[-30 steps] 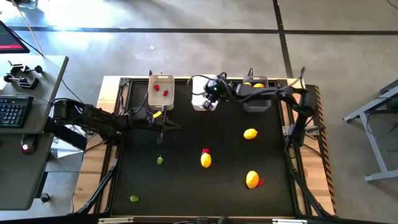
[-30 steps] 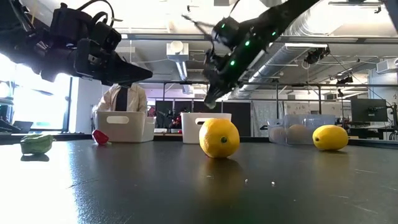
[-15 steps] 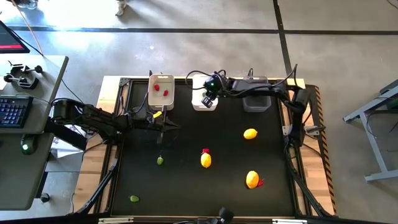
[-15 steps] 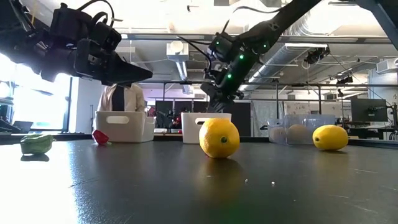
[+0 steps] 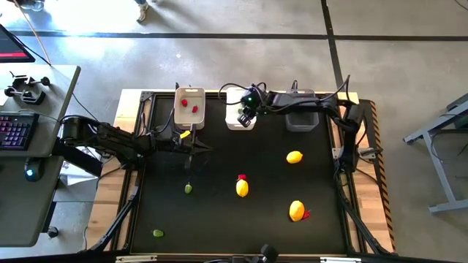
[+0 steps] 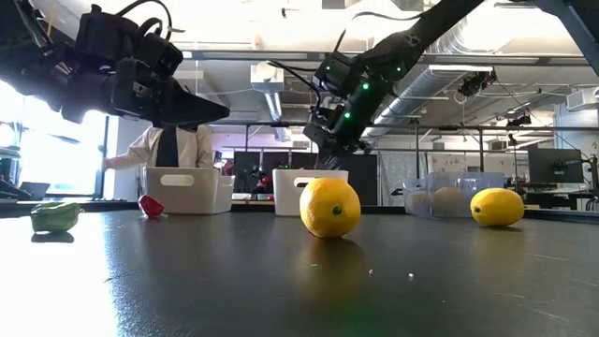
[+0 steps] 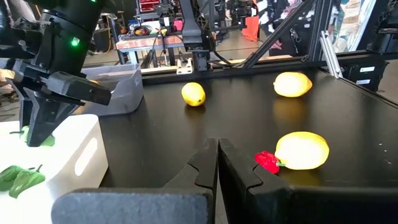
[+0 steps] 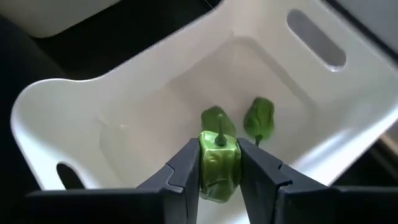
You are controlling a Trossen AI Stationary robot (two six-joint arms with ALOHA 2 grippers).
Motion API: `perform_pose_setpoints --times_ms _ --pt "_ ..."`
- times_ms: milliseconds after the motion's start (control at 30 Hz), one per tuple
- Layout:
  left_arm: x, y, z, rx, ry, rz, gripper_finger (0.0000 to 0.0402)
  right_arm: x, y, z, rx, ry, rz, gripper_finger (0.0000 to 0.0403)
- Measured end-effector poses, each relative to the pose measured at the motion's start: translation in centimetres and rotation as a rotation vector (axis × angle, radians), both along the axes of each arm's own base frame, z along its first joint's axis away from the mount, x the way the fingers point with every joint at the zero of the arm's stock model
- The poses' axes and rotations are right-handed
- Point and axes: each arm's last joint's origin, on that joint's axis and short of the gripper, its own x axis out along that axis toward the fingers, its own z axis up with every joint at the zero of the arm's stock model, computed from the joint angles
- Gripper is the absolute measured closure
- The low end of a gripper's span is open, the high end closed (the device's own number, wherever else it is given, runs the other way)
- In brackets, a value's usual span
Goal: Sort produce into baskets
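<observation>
Right wrist view shows the right gripper (image 8: 219, 163) over the bright white basket (image 8: 81, 106), with a green pepper piece (image 8: 217, 165) between its two fingers. The fingers sit close on both sides of the piece, so it looks held, though the grip may be letting go. Two more green pieces (image 8: 258, 118) lie in the basket already.

The step looks like dropping this green piece in. Next, the fingers need to spread so it falls, then the arm should lift away.

The piece is small, shiny and bumpy, with a little stem on top.

From the high view, the white basket (image 5: 232, 123) sits at 12 o'clock on the table (image 5: 219, 219). The left gripper (image 5: 189, 165) waits at 9 o'clock, fingers pressed together, holding nothing.
</observation>
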Motion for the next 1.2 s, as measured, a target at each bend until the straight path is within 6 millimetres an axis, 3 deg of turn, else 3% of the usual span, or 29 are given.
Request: perform_pose_setpoints --times_ms 367,733,1000,1200 --pt "0.0 0.0 0.0 0.001 -0.001 0.001 0.0401 -0.4 0.2 -0.4 0.13 -0.012 -0.079 0.032" --pt "0.0 0.0 0.0 0.001 -0.001 0.001 0.0401 1.5 -0.7 2.4 0.102 0.085 -0.038 0.032" --pt "0.0 0.0 0.0 0.0 0.004 -0.004 0.0401 4.1 -1.9 0.5 0.147 0.254 0.012 0.032" --pt "0.0 0.0 -0.1 -0.001 0.008 -0.006 0.0401 4.8 -2.2 -1.0 0.177 0.317 0.012 0.0319"
